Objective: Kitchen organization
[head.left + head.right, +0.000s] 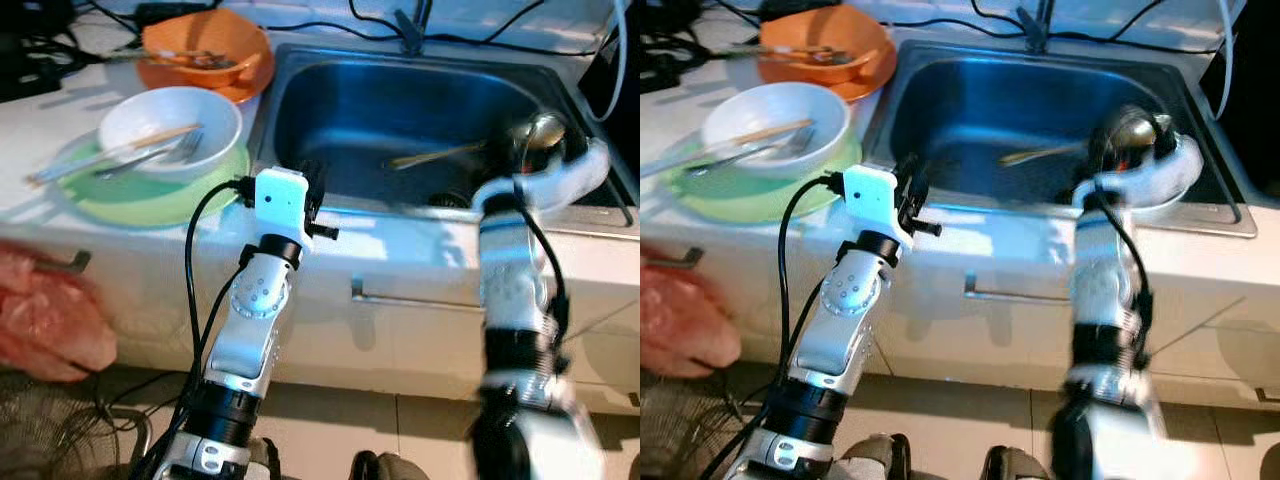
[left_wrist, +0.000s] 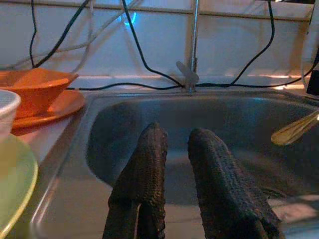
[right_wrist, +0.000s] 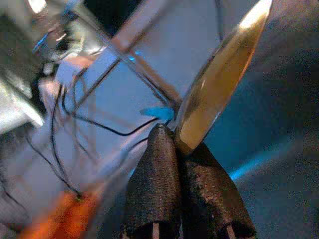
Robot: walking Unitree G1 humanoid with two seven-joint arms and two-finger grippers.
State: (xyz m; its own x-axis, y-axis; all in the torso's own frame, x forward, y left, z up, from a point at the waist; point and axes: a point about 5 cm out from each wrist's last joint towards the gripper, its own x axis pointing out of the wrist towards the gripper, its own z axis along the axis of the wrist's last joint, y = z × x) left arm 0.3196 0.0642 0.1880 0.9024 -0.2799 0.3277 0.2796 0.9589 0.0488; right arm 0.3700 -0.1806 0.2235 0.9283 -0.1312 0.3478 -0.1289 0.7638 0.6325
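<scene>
Steel forms the rectangular sink basin (image 1: 330, 110), over whose right side a shiny metal spoon (image 3: 219, 84) is gripped between the 2 closed fingers of the right hand (image 3: 182, 149). The left hand (image 2: 177, 154) is held at the basin's front rim, its fingers slightly parted and grasping nothing. On the white surface (image 1: 40, 150), a white bowl (image 1: 170, 125) with chopsticks and a fork is seen on a green plate (image 1: 150, 200), beside an orange bowl (image 1: 205, 50).

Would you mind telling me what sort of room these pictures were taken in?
Most likely a home kitchen: a steel sink with a tap is set into a counter, with used dishes beside it, a white bowl and an orange bowl.
</scene>
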